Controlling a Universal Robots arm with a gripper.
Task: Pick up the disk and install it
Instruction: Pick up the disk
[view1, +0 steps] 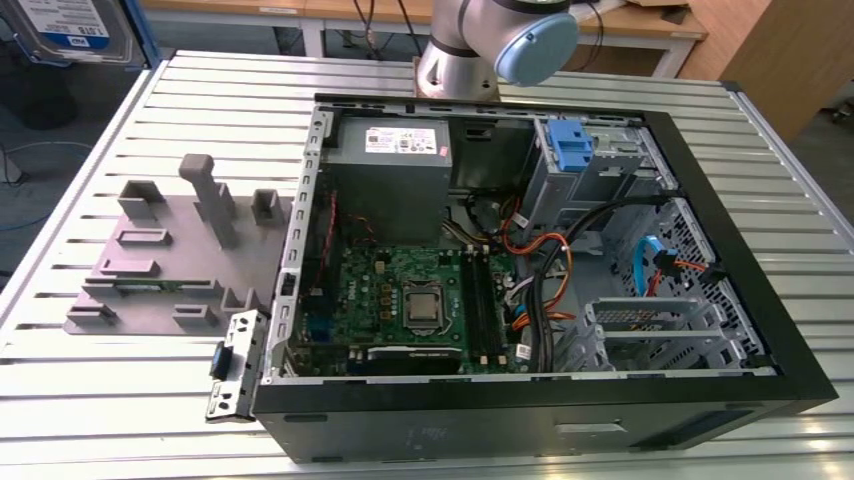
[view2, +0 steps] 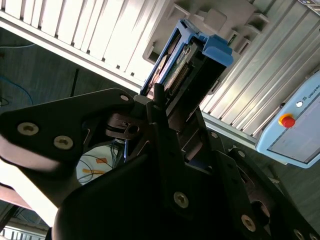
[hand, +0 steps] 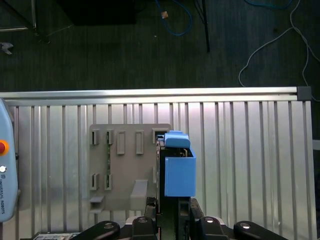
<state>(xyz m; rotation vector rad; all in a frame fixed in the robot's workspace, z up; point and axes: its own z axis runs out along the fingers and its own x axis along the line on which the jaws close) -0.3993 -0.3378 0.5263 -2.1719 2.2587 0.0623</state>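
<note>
The disk (hand: 179, 170) is seen edge-on in both wrist views, a silver drive in a blue plastic carrier (view2: 217, 50). My gripper (hand: 169, 204) is shut on it, its black fingers (view2: 159, 107) clamping the drive's lower end. I hold it in the air above the grey fixture plate (hand: 127, 170) on the slatted table. In the exterior view the disk (view1: 70, 30) shows its blue-and-white label at the upper corner on that view's left, well away from the open computer case (view1: 534, 280).
In the case are a grey power supply (view1: 390, 150), a motherboard (view1: 407, 300), loose cables (view1: 561, 250) and a metal bay with a blue latch (view1: 570, 148). The arm's base (view1: 461, 60) stands behind the case. A pendant (view2: 295, 130) lies at the table edge.
</note>
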